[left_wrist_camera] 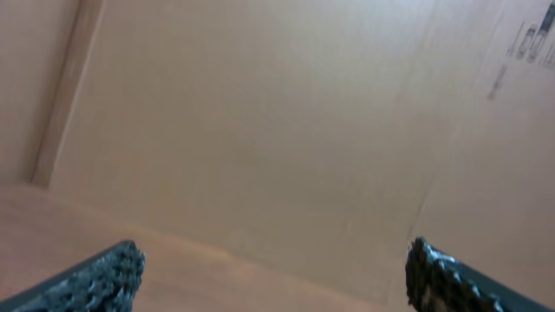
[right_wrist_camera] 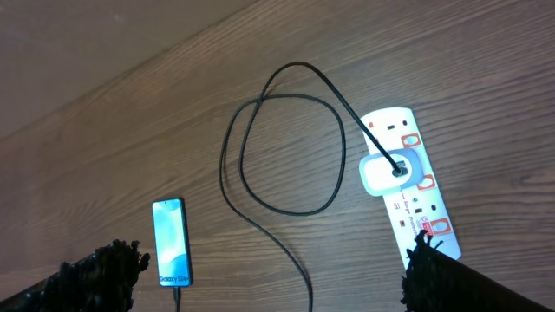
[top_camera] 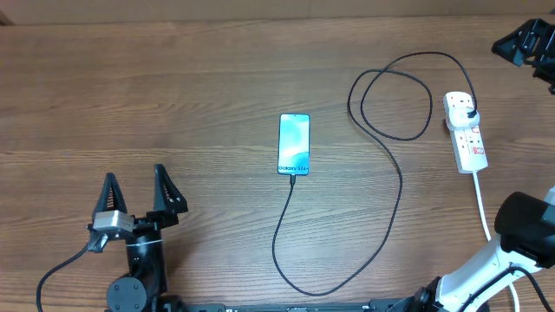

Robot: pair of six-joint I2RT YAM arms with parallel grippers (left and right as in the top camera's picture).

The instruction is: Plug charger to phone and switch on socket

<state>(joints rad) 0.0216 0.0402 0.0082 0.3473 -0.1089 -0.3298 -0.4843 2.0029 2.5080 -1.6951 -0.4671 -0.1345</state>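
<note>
The phone (top_camera: 294,144) lies flat mid-table with its teal screen lit. The charger (top_camera: 395,186), a thin black cable, runs from the phone's near end in a long loop to a white plug (top_camera: 467,111) seated in the socket (top_camera: 473,149), a white power strip at the right. In the right wrist view the phone (right_wrist_camera: 169,242), charger (right_wrist_camera: 286,199) and socket (right_wrist_camera: 416,199) lie well below my open, empty right gripper (right_wrist_camera: 273,282). That right gripper (top_camera: 527,42) hangs high at the far right. My left gripper (top_camera: 135,173) stands open and empty at the near left, far from the phone.
The socket's white cord (top_camera: 481,204) trails toward the right arm's base (top_camera: 520,230). The left wrist view shows a printed cardboard wall (left_wrist_camera: 260,130) and a strip of table beyond its open fingers (left_wrist_camera: 104,277). Bare wooden table (top_camera: 173,87) surrounds the phone.
</note>
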